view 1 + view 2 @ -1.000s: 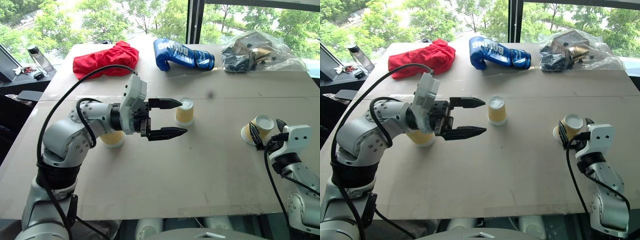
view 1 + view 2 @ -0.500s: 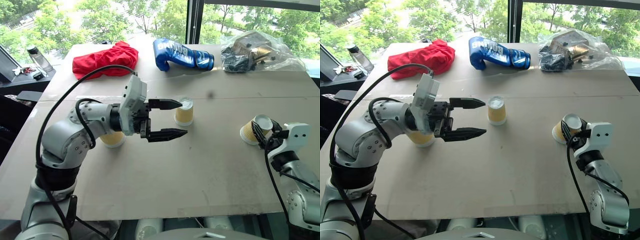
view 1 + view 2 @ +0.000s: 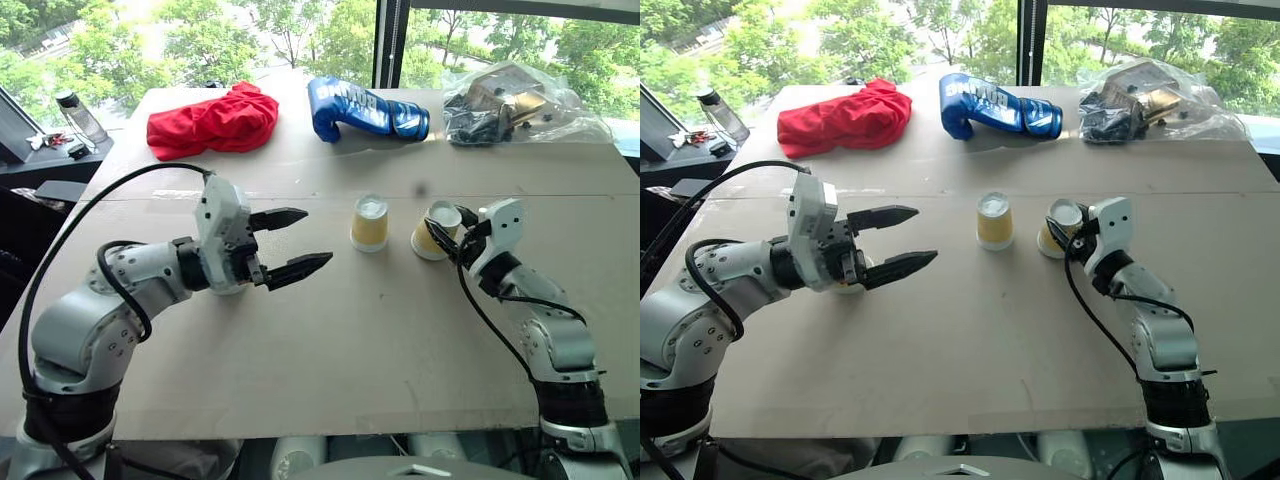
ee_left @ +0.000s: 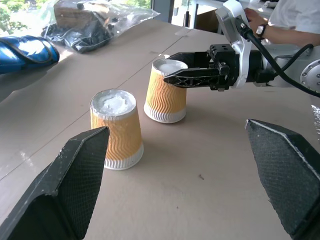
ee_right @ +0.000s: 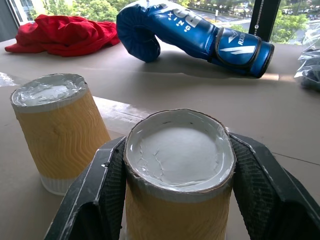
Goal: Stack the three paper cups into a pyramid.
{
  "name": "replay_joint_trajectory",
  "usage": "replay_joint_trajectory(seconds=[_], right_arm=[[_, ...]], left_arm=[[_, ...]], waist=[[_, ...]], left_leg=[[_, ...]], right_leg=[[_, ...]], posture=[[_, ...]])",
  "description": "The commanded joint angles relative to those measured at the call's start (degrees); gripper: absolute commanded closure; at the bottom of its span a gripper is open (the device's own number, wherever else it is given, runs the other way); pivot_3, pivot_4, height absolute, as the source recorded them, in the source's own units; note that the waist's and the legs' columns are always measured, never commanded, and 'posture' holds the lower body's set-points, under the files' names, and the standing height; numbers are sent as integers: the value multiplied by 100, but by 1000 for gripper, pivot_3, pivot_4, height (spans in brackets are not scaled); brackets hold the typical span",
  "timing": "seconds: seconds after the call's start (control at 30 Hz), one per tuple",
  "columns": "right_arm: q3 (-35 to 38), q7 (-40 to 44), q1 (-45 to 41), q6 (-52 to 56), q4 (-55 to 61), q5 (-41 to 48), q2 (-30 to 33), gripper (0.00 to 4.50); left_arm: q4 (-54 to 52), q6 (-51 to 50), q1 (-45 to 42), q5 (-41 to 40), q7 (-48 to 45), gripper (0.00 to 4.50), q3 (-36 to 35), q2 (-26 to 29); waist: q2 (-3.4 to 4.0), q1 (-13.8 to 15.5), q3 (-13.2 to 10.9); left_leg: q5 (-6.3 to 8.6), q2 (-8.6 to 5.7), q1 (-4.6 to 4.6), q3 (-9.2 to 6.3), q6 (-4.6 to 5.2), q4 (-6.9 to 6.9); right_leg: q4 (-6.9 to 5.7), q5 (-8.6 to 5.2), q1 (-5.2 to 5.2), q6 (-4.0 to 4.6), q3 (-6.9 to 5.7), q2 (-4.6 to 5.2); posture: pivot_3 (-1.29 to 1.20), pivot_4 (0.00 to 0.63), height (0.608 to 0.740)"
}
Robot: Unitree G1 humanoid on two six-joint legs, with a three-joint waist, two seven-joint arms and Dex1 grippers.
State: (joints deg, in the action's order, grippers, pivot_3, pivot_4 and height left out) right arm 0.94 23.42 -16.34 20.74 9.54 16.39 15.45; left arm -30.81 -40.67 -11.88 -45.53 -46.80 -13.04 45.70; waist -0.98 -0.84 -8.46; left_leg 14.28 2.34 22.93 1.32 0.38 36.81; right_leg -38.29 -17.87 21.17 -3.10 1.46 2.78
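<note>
1. No pyramid yet; we have all three cups on the table, none stacked.
2. Left gripper gapes empty; first cup sits behind it.
3. Middle cup stands inverted, ribbed tan paper, white base.
4. Right gripper is clamped on third cup, just beside the middle one.

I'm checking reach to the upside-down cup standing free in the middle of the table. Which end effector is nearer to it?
Right. The right end effector, shut on another cup, sits just beside the middle cup. The open left end effector is farther off on its other side.
</note>
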Motion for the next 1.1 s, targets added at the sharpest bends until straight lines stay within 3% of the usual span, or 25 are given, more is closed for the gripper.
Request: replay_joint_trajectory(seconds=[0.03,0.7,0.77,0.83,0.87,1.1], right_arm=[[-107,134,-264,-223,-105,-13,-79,2288],[-465,334,-566,-571,-637,-240,-347,2288],[-483,359,-574,-547,-630,-249,-331,1263],[-492,381,-578,-528,-628,-253,-313,664],[-496,381,-579,-511,-620,-265,-299,71],[-398,399,-499,-477,-415,-207,-213,28]], left_arm=[[-282,95,51,-41,90,0,-228,73],[-218,243,74,167,45,0,-122,136],[-216,264,73,184,49,0,-112,128],[-220,277,82,194,49,0,-100,123],[-223,285,93,200,48,0,-95,120],[-261,350,176,214,102,0,-149,63]], waist=[[0,5,0],[-1,-25,1],[-1,-22,0],[-1,-17,0],[-1,-16,0],[-1,-18,0]], left_leg=[[0,0,0,-1,0,0],[0,2,-5,0,0,4],[1,3,-6,0,1,4],[1,3,-5,0,2,4],[1,3,-5,0,2,4],[1,3,-5,0,2,4]], right_leg=[[-1,0,0,0,-1,0],[-16,0,1,0,0,-1],[-17,0,2,0,0,-1],[-17,0,2,0,0,-1],[-17,0,3,0,0,0],[-17,0,3,0,0,-1]], posture=[[0,150,740],[0,150,740],[0,150,740],[0,150,740],[0,150,740],[0,150,740]])
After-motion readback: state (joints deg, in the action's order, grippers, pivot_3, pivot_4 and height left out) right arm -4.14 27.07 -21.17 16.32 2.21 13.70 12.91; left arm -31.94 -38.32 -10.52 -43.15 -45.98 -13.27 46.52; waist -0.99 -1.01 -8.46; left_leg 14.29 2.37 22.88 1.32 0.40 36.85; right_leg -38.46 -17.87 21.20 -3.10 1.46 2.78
